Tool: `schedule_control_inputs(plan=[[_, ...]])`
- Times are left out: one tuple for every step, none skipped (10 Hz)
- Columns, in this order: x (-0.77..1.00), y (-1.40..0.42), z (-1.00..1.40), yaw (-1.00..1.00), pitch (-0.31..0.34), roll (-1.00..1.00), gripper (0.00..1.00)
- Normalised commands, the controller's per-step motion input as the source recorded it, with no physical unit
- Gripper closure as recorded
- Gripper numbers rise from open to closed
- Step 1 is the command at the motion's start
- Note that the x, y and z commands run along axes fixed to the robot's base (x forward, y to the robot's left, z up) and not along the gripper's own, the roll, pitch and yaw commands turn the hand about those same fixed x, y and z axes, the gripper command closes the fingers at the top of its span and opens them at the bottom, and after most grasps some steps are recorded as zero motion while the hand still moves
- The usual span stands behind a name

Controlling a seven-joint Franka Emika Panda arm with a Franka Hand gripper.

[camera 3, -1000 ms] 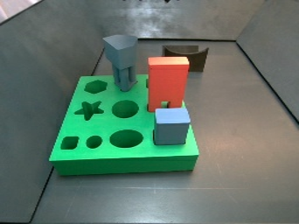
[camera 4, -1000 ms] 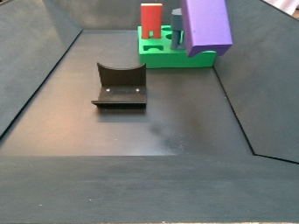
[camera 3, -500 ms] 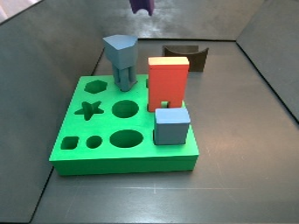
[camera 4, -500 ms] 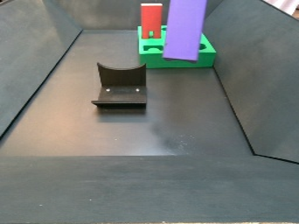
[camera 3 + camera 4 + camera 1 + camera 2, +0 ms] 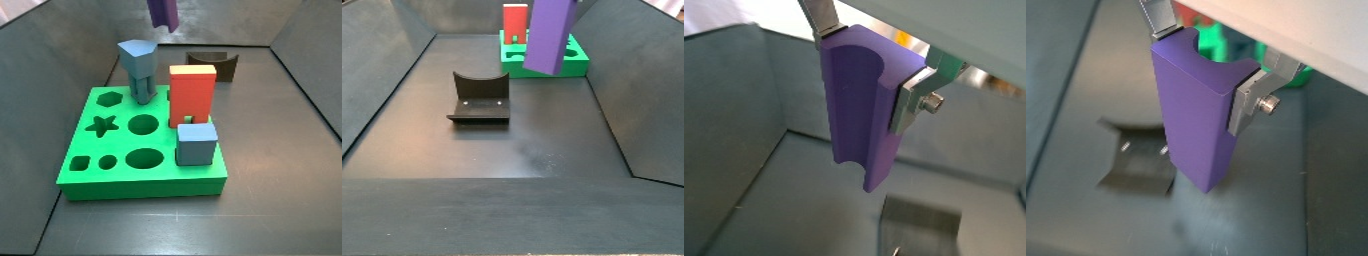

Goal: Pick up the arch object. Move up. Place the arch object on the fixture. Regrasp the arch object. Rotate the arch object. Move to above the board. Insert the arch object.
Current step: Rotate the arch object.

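Gripper [image 5: 865, 75] clamped on the arch [image 5: 862, 110] — block hangs upright in the air, clear of the floor. Fixture [image 5: 478, 97] sits empty below; board [image 5: 140, 145] lies well apart.

No writing, label, brand, number or sign can be read anywhere in these pictures. The purple arch object [image 5: 1197, 110], clamped between the silver fingers [image 5: 1256, 96] of the hand [image 5: 1211, 62] and hanging in the air, has plain faces in both wrist views. The green board [image 5: 134, 160], the red block [image 5: 191, 92], the blue-grey column [image 5: 138, 68] and the dark fixture [image 5: 478, 98] likewise show bare surfaces with no markings.
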Motion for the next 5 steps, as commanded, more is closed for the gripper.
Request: schedule_control_inputs(plan=[[-0.01,0.02,0.05,-0.99,0.521,-1.0,1.0],[0.01,0.02,0.05,-0.93,0.572,-0.97,1.0],[0.04,0.01,0.05,-0.58,0.478,-0.65,1.0],[0.06,0.02,0.03,-0.36,0.371,-0.44,1.0],[0.07,0.01,0.0,-0.21,0.263,-0.29,1.0]])
